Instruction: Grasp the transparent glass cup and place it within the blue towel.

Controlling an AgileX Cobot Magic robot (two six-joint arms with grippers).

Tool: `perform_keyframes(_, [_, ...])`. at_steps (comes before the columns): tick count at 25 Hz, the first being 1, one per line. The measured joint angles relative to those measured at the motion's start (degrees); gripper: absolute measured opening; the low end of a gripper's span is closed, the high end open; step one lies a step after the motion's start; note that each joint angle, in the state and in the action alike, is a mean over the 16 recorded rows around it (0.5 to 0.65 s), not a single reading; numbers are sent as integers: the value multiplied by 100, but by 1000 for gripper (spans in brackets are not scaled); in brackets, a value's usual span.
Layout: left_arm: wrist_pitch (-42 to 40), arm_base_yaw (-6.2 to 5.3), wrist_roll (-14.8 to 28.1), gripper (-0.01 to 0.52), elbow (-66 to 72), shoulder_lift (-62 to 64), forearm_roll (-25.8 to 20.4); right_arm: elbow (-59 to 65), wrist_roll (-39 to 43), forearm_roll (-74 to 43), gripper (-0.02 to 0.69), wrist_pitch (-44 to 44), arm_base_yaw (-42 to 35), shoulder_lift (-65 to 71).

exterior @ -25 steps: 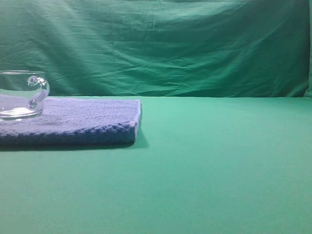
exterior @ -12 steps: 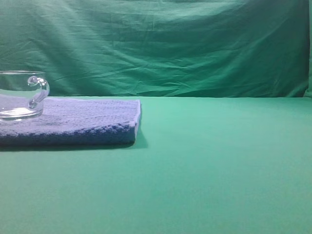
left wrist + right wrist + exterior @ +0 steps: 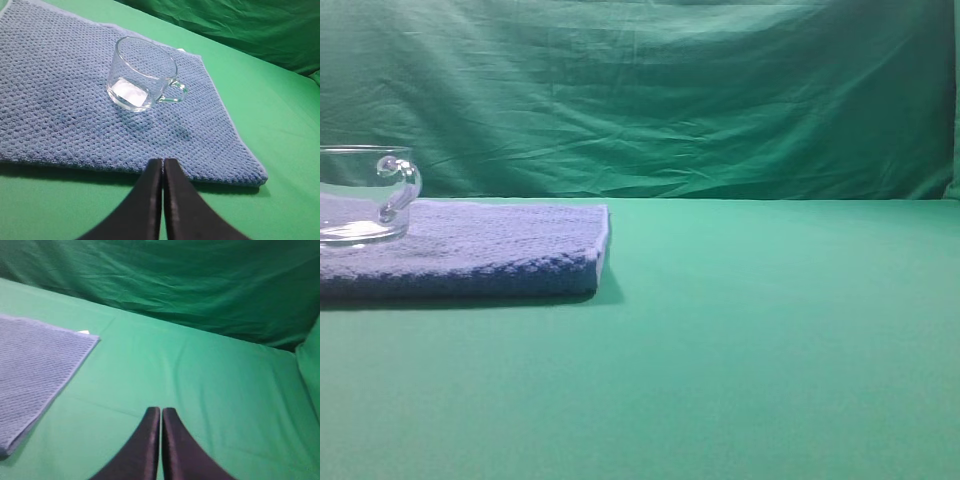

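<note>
At the far left of the exterior high view, the transparent glass cup [image 3: 360,195] stood upright on the blue towel [image 3: 490,250], partly cut off by the frame edge, its loop handle pointing toward the middle of the picture. That towel lay flat on the green table [image 3: 770,340], its thick folded edge facing the camera, and a green cloth backdrop [image 3: 670,90] hung behind.

Seen from the left wrist view, the cup [image 3: 145,75] sat in the upper middle of the frame, well inside the towel [image 3: 60,110], with its handle turned toward the right of the picture and its thick base resting on the knobbly weave. The left gripper [image 3: 163,167] rose from the bottom centre of that frame, its black jaws pressed together with nothing between them, apart from the cup and over the towel's near edge.

From the right wrist view, the right gripper [image 3: 161,415] also showed its jaws together and empty, over bare table [image 3: 210,385]. A corner of the towel [image 3: 35,365] filled the left of that frame, well apart from the gripper.
</note>
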Motion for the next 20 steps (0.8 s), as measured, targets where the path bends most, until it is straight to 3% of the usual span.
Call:
perform_keyframes(9, [0,0,0,0,0,0,0,1644,4,142,0,-600,-580,-1238])
perform_keyframes(20, [0,0,0,0,0,0,0,2607,-1,230,0,-859,-687,-1431])
